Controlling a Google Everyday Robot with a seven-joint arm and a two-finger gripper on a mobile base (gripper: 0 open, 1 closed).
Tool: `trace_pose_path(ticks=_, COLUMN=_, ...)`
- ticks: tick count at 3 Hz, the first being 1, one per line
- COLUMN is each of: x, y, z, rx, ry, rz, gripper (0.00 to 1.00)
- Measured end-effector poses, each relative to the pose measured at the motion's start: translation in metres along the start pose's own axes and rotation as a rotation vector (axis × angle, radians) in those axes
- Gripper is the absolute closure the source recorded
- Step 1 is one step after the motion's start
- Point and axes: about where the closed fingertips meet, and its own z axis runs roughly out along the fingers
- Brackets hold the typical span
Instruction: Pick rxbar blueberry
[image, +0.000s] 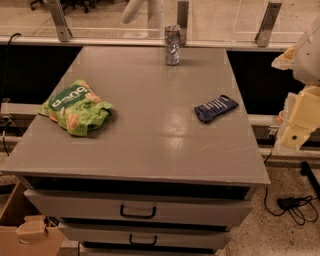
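Note:
The rxbar blueberry (216, 108) is a small flat dark navy bar with white lettering. It lies on the grey table top (150, 135), right of the middle and close to the right edge. My arm comes in at the right edge of the view. Its gripper (299, 122) hangs beside the table's right side, to the right of the bar and about level with it in the view. It is apart from the bar and holds nothing that I can see.
A large green chip bag (76, 108) lies on the left side of the table. A silver can (172, 45) stands upright at the back middle. Drawers (137, 210) sit under the front edge. A cardboard box (25, 230) and cables (295, 205) lie on the floor.

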Motion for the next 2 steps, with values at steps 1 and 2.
trace_pose_path(ticks=1, x=0.000, y=0.000, z=0.000, rx=0.000, ry=0.000, rz=0.000, gripper=0.00)
trace_pose_path(ticks=2, x=-0.004, y=-0.024, z=0.019, rx=0.006, ry=-0.044, rz=-0.042, gripper=0.00)
